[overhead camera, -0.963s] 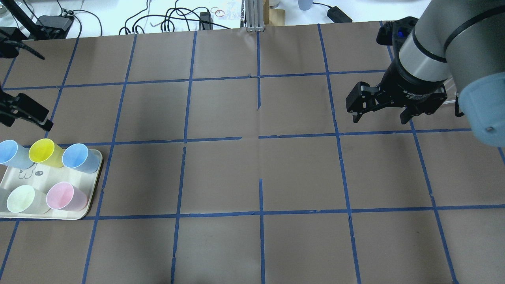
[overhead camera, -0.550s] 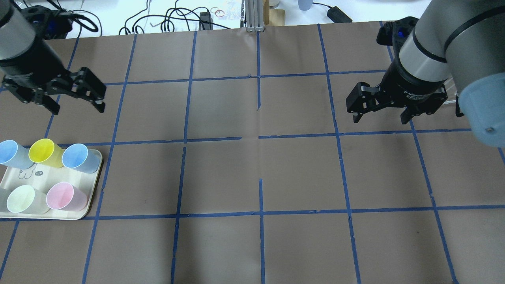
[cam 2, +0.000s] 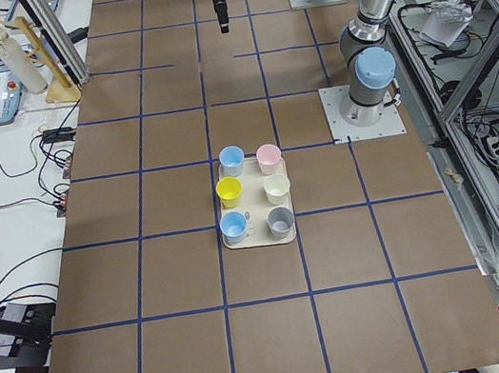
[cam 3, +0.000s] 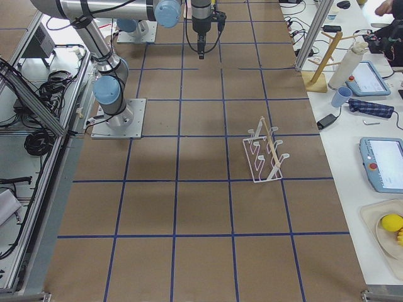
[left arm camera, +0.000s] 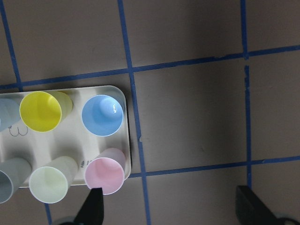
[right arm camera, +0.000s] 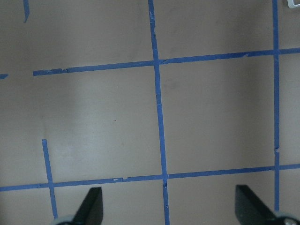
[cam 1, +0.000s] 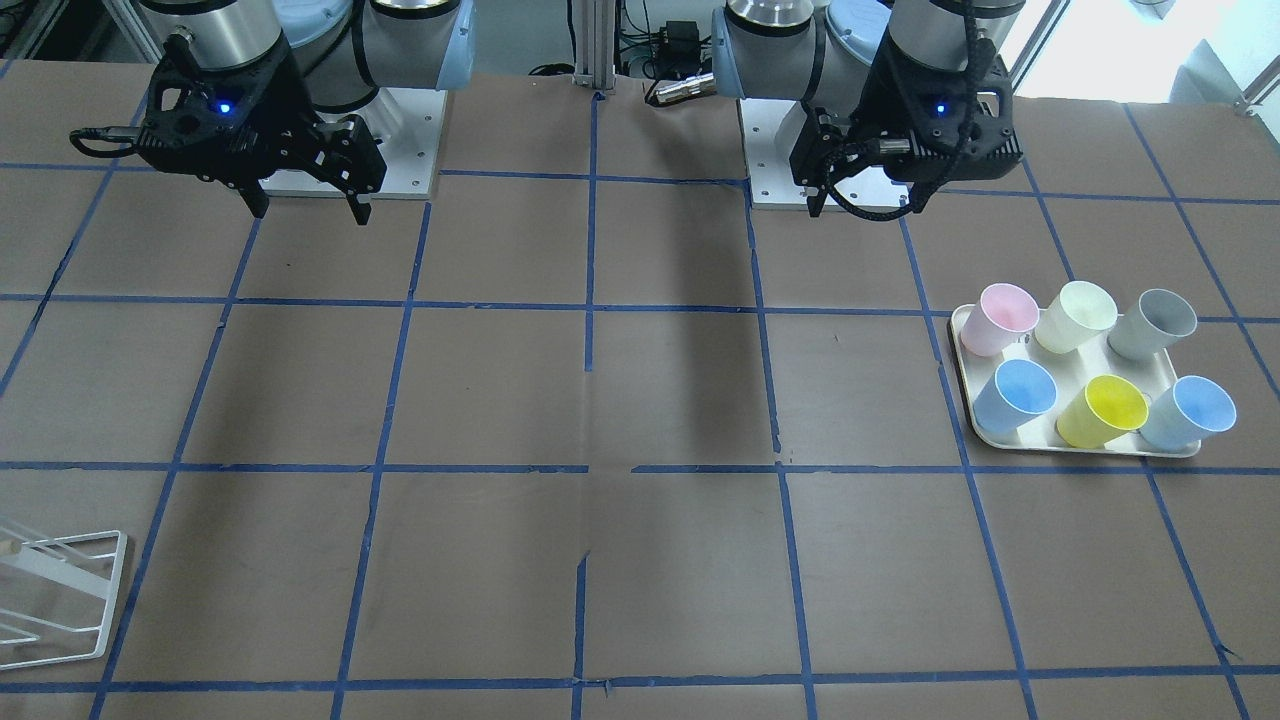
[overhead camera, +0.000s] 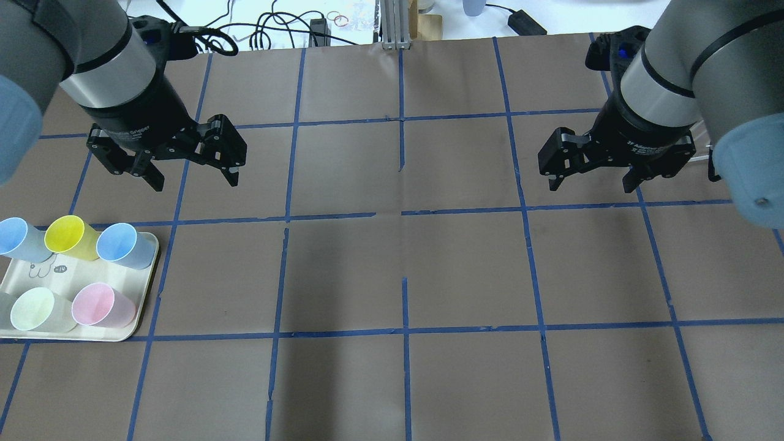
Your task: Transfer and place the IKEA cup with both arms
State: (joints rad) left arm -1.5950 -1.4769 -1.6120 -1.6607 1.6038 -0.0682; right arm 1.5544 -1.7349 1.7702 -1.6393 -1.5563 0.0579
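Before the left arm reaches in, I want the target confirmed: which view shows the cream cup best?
The exterior front-facing view: the cream cup stands whole between the pink cup and grey cup. Overhead and left wrist views show it near the frame's edge, tinted greenish; exterior left shows it small. The other two views miss it.

Bright, even overhead light casts soft shadows across the table point(overhead camera: 465, 269).

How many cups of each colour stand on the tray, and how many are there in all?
pink cup: 1
cream cup: 1
grey cup: 1
yellow cup: 1
blue cups: 2
Total: 6 cups
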